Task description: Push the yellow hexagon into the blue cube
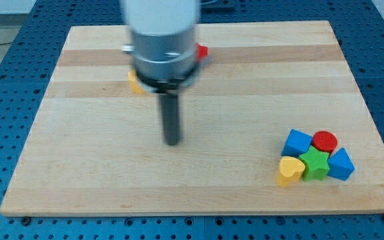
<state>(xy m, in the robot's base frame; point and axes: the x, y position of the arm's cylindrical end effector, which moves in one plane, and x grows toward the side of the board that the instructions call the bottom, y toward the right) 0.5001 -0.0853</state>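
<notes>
My tip (172,141) rests on the board near its middle, left of centre. A yellow block (135,83), mostly hidden behind the arm's body, lies above and left of the tip; its shape cannot be made out. The blue cube (297,142) sits at the lower right, at the top left of a tight cluster, far to the right of the tip. The tip touches no block.
The cluster also holds a red cylinder (325,141), a green star (315,164), a blue triangular block (341,165) and a yellow heart (289,171). A red block (202,51) peeks out behind the arm at the top. The wooden board (245,80) lies on a blue perforated table.
</notes>
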